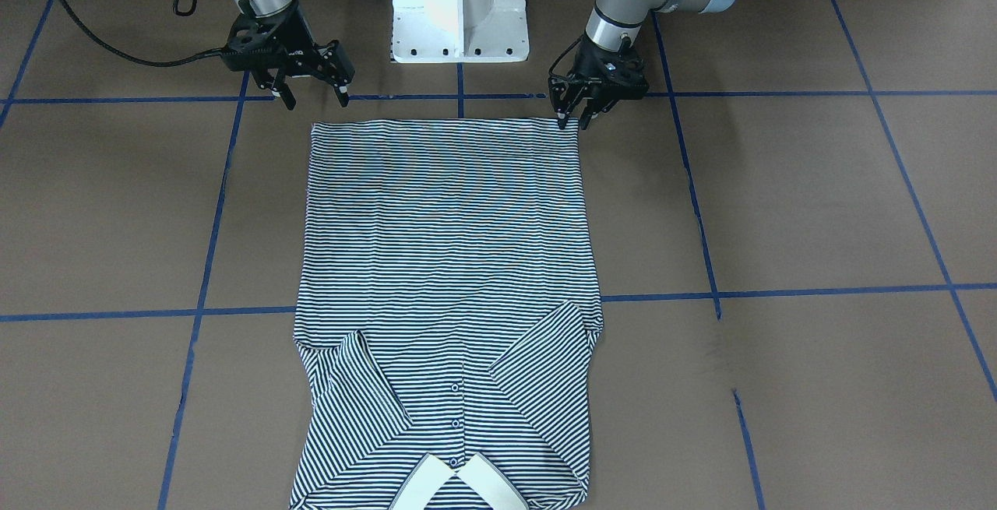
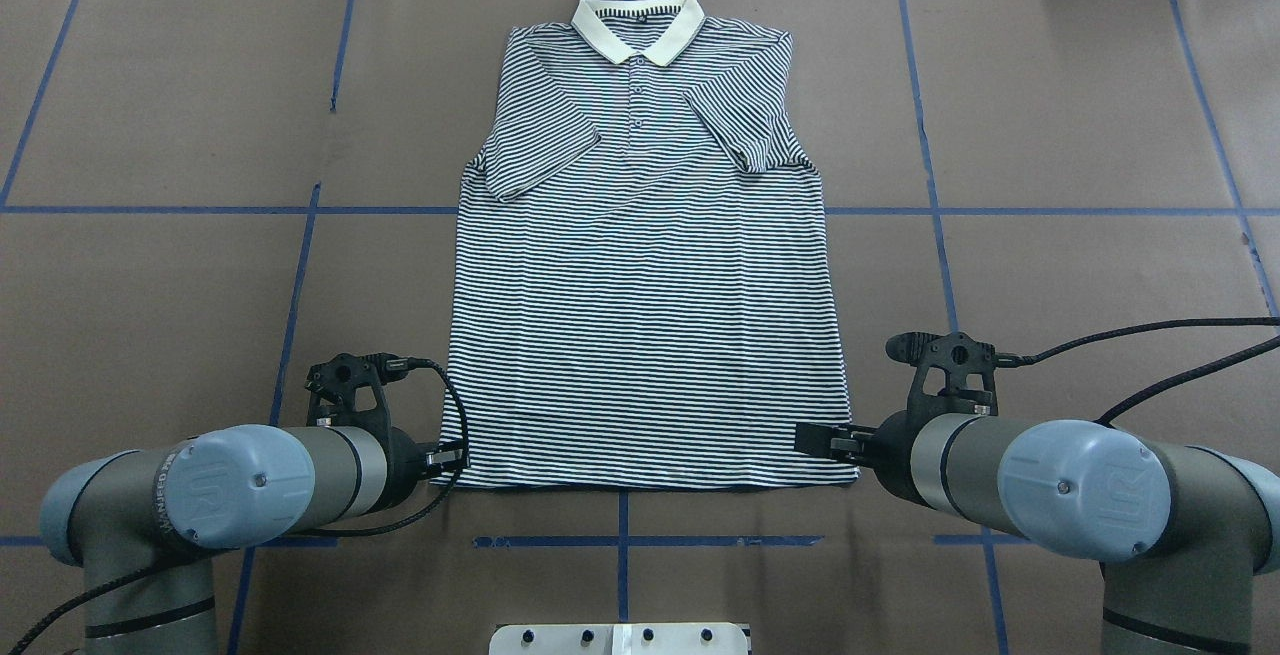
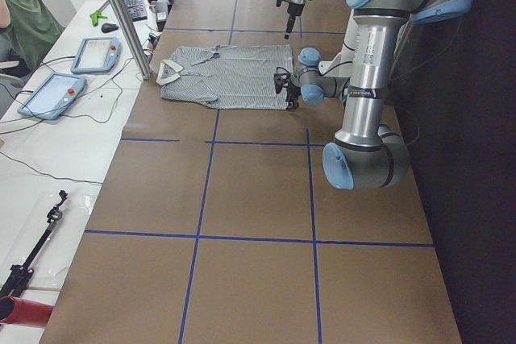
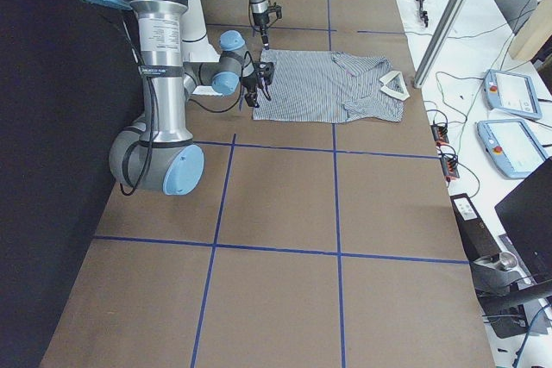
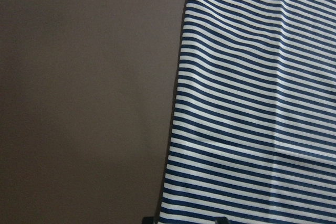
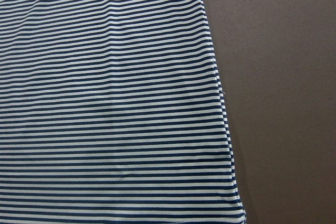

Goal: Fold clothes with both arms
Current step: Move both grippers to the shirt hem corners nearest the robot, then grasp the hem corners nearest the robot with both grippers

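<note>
Left jaws open at shirt [image 1: 444, 245] corner (right jaws open, apart).

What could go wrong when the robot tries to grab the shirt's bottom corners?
1. The right gripper hangs open just off the shirt corner, so it might pinch only table.
2. The left gripper is open right at its corner, so a thin grab could slip.
3. The folded-in sleeves lie loose and may flop out if the hem is lifted.

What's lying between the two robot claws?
The bottom hem of the striped polo shirt spans the gap from the left gripper to the right gripper, clearest in the overhead view.
</note>
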Robot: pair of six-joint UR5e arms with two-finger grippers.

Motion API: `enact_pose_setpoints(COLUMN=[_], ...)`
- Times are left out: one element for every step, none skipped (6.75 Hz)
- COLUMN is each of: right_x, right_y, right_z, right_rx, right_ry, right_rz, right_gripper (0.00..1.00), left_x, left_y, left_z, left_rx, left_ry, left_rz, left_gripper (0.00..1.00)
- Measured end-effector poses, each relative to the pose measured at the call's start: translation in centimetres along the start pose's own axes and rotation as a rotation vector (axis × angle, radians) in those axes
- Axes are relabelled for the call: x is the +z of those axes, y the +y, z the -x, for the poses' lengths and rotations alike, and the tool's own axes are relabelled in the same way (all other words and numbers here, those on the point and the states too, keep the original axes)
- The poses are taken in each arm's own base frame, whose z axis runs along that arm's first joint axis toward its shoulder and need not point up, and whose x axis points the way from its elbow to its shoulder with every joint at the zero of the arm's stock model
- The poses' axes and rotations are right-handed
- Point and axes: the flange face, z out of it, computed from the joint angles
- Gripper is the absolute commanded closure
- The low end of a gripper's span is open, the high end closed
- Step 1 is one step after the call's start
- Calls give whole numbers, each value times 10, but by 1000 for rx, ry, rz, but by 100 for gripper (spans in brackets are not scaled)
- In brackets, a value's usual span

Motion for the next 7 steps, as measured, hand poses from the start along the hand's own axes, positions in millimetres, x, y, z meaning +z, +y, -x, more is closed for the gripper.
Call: enact_pose_setpoints(right_x=[0, 0, 0, 0, 0, 0, 1], right_y=[0, 0, 0, 0, 0, 0, 0], right_z=[0, 0, 0, 0, 0, 0, -1], right_rx=[0, 0, 0, 1, 1, 1, 1], right_ry=[0, 0, 0, 0, 1, 1, 2], right_rz=[0, 0, 0, -1, -1, -1, -1], right_gripper=[2, 2, 2, 2, 2, 2, 2], left_x=[2, 5, 8, 9, 10, 10, 10], left_y=[1, 2, 3, 3, 3, 3, 3], left_z=[0, 1, 2, 3, 4, 4, 4], left_rx=[1, 2, 3, 4, 3, 2, -2], left_ry=[-2, -7, -13, -16, -18, -17, -17], left_rz=[2, 4, 5, 6, 6, 5, 4], left_gripper=[54, 54, 54, 63, 80, 100, 100])
